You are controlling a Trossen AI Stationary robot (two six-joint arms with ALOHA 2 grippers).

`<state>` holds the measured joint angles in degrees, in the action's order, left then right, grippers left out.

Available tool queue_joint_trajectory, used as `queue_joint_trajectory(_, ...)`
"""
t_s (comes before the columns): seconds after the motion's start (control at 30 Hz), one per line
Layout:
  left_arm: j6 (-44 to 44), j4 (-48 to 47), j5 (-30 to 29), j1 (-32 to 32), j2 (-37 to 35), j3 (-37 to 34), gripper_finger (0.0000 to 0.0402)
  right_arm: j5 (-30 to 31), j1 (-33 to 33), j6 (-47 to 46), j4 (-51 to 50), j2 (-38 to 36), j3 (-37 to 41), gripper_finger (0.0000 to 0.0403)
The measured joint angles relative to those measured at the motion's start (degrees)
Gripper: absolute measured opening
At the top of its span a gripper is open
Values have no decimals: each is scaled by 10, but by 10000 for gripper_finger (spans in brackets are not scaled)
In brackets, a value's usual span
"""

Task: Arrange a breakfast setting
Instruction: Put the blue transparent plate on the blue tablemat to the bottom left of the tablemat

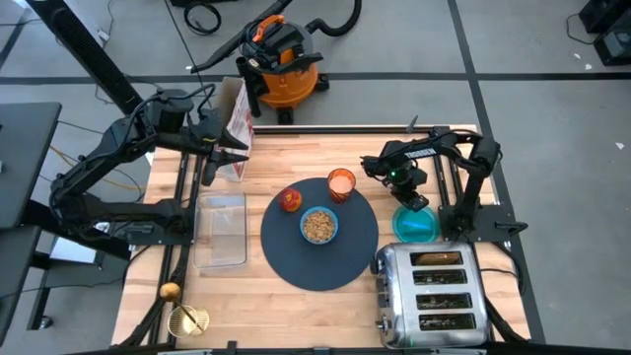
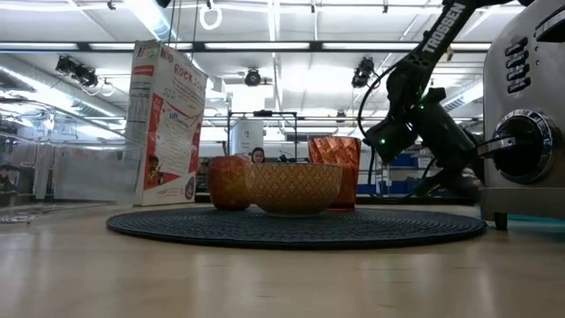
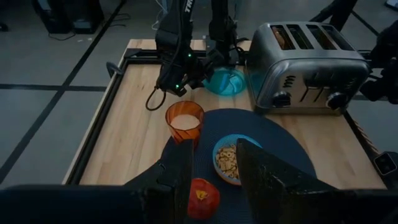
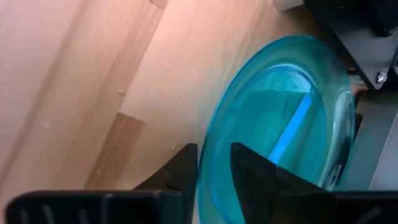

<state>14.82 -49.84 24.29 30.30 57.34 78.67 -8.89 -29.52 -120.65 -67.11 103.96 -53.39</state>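
1. Slate mat [image 1: 320, 258] already holds bowl [image 1: 318, 225], apple [image 1: 290, 200], cup [image 1: 340, 183].
2. Right claw [image 4: 213, 163] pinches dish [image 1: 416, 226] rim, off-mat at 3 o'clock.
3. Spoon [image 1: 171, 292] unplaced, 8 o'clock.
4. Left claw [image 3: 212, 168] open, empty.

- Wooden table [image 1: 246, 296]
- Dark round mat [image 1: 340, 258] at its middle
- Teal dish [image 1: 416, 227] and toaster [image 1: 432, 294] on the right
- Cereal box [image 1: 237, 128], clear container [image 1: 221, 231], gold spoon [image 1: 171, 292] on the left
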Motion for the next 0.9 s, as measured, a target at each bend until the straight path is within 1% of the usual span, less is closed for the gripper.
queue_joint_trajectory(0.23,-1,0,0,0,0,0,130,14,0,-29,1,0,0,25)
queue_joint_trajectory(0.3,-2,0,0,0,0,0,130,14,0,-29,-1,0,0,10)
queue_joint_trajectory(0.5,-7,0,0,0,0,0,130,-4,-2,-30,-1,-7,-1,14)
queue_joint_trajectory(0.63,-8,1,0,0,0,0,130,-7,-2,-44,-35,-25,-27,8)
queue_joint_trajectory(0.73,-7,1,1,0,0,0,130,8,-6,-54,-70,-35,-60,5)
queue_joint_trajectory(0.9,-7,-1,39,0,-4,0,130,42,-27,-54,-121,-39,-129,5)
